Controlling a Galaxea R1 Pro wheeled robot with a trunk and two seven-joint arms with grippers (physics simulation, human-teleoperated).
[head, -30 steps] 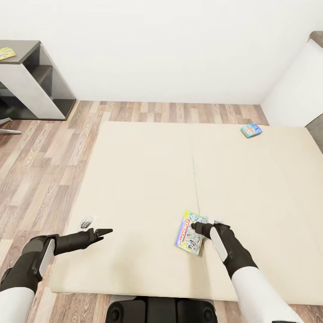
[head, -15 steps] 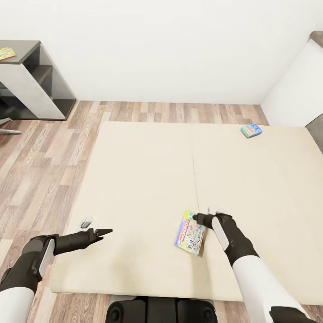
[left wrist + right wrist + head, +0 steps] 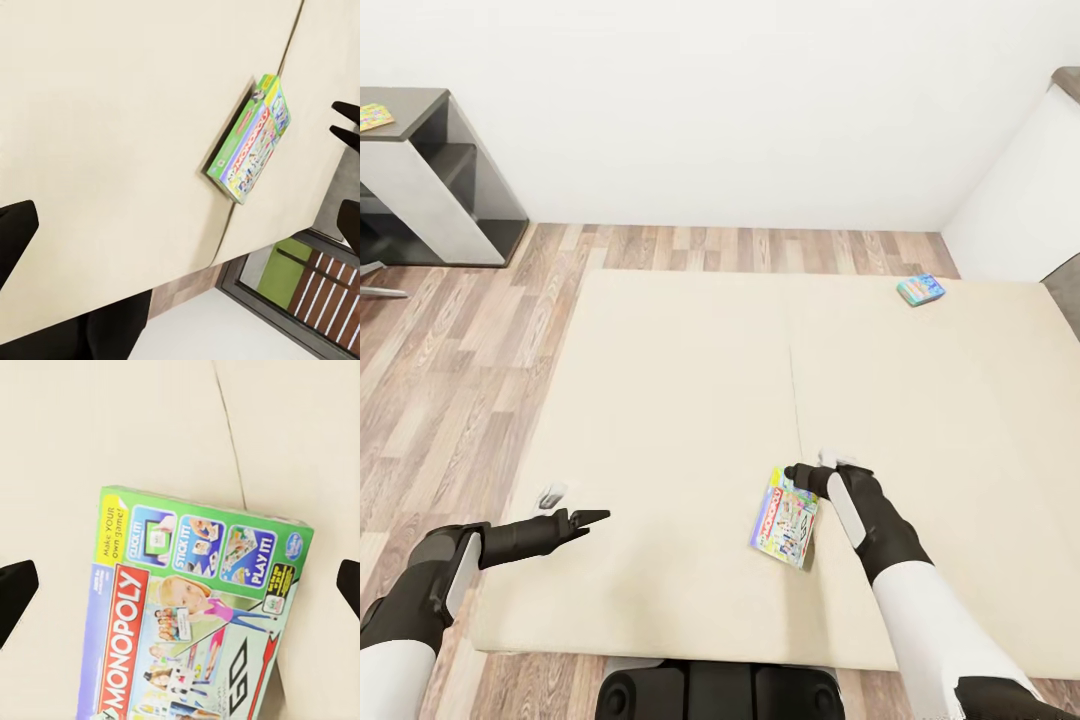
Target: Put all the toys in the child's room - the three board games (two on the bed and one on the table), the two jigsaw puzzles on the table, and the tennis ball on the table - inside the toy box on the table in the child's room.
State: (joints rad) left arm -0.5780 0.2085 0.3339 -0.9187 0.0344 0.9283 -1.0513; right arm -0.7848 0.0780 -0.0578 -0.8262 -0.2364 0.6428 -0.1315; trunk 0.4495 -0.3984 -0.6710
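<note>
wall (image 3: 740, 100): plain white | floor (image 3: 450, 350): wood planks | shelf unit (image 3: 435, 190): dark grey and white, far left

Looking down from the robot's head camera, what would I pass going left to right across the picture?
Puzzle sheet on the dark desk corner → left gripper → Monopoly box → blue game box at the bed's far side.
</note>
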